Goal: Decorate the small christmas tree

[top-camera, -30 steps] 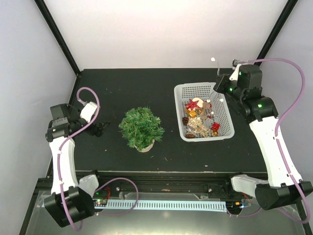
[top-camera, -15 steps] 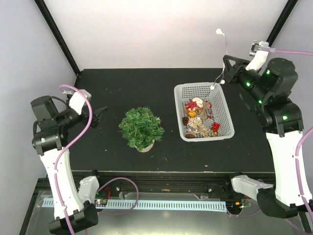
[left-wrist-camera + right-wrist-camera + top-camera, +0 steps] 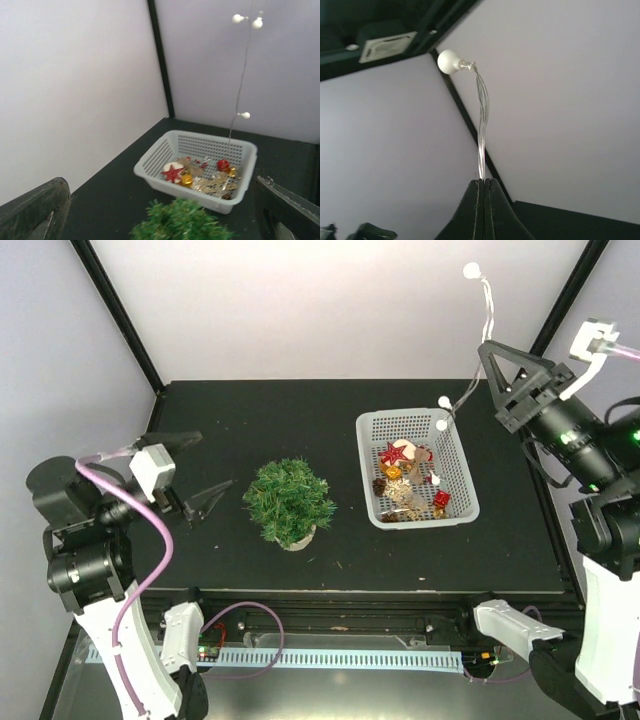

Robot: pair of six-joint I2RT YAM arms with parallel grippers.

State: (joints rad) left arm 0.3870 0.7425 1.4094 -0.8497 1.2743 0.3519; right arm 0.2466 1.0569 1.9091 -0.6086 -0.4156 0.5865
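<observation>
The small christmas tree point(image 3: 288, 502), green and bushy, stands on the black table left of the white basket point(image 3: 366, 454); its top shows blurred in the left wrist view point(image 3: 182, 226). My right gripper point(image 3: 487, 348) is raised high above the basket's far right corner, shut on a thin light string point(image 3: 465, 395) with white bulbs. The string trails down into the basket. In the right wrist view the closed gripper point(image 3: 482, 181) pinches the light string point(image 3: 481, 120), which rises to a bulb. My left gripper point(image 3: 195, 472) hovers open and holds nothing left of the tree.
The basket point(image 3: 215, 137) holds ornaments: a red star point(image 3: 395, 453), a red gift box point(image 3: 440, 499), gold pieces and pine cones. The light string point(image 3: 242, 75) hangs over it. Black frame posts point(image 3: 115, 310) stand at the back corners.
My right gripper has risen and swung right, drawing the light string up out of the basket. The left arm has lifted and its gripper now points toward the tree.
</observation>
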